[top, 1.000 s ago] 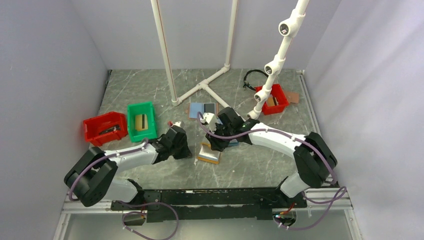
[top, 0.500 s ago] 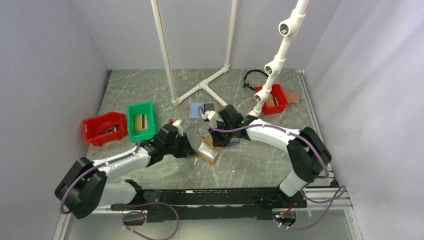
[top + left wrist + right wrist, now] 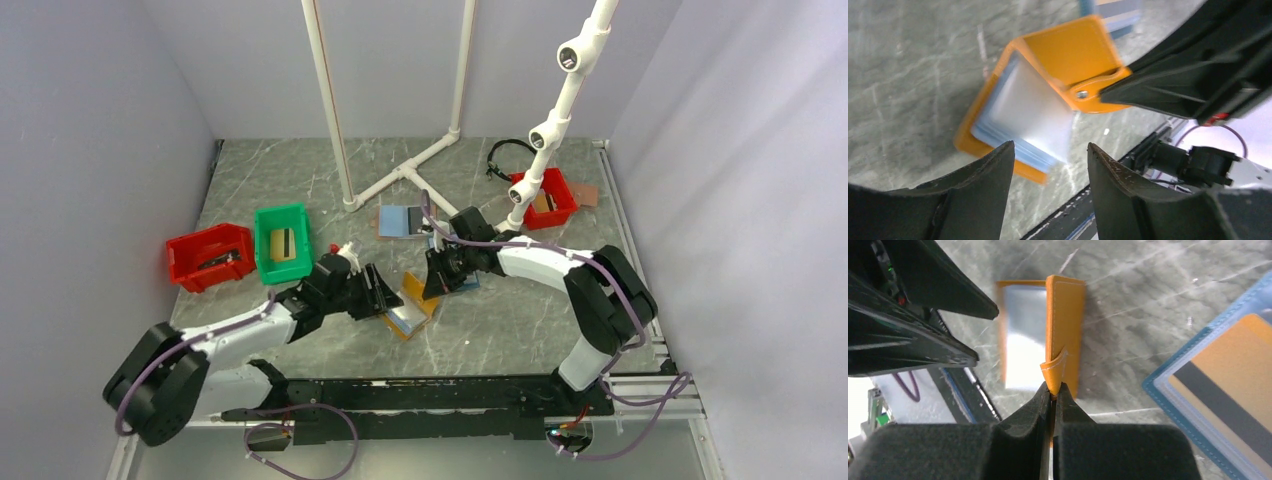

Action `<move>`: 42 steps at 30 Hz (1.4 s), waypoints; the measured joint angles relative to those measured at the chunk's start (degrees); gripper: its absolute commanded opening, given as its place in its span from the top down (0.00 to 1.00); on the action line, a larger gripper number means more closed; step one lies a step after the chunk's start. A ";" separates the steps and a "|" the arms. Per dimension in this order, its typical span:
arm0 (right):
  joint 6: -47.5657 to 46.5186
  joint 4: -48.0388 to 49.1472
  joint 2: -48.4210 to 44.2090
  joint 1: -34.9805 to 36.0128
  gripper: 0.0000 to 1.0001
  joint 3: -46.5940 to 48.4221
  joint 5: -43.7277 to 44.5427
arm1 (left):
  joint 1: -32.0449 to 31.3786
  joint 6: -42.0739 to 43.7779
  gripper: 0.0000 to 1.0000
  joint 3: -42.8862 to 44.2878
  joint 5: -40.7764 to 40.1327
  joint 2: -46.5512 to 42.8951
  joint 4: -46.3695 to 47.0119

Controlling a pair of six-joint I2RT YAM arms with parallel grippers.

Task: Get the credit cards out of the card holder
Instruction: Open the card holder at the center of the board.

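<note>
1. the left claw [image 3: 378, 292] [image 3: 1049, 152] is released, with its two fingers spread wide. it sits low, just beside the left edge of the card holder [image 3: 410, 306] [image 3: 1048, 100] [image 3: 1065, 315]; i cannot tell whether it touches it.
2. the card holder lies near the middle of the surface [image 3: 500, 325], a little toward the near edge. it is open, showing a pale, blue-edged stack of pockets inside its orange cover.
3. the right claw [image 3: 437, 280] [image 3: 1052, 390] is clenched on the holder's orange tab [image 3: 1093, 90], holding the flap tilted up off the stack.
4. just behind it, partly under the right arm, lies a blue holder [image 3: 1218, 390] showing a tan card with a dark stripe.
5. a second blue holder [image 3: 405, 220] lies further back, in the middle.
6. a green bin [image 3: 283, 242] and a red bin [image 3: 210, 256] sit toward the left edge, and another red bin [image 3: 545, 200] sits toward the far right corner.
</note>
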 measured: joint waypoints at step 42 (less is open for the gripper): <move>-5.92 -5.29 6.29 8.61 0.47 4.28 10.54 | 0.24 -0.83 1.00 2.14 1.97 11.93 8.57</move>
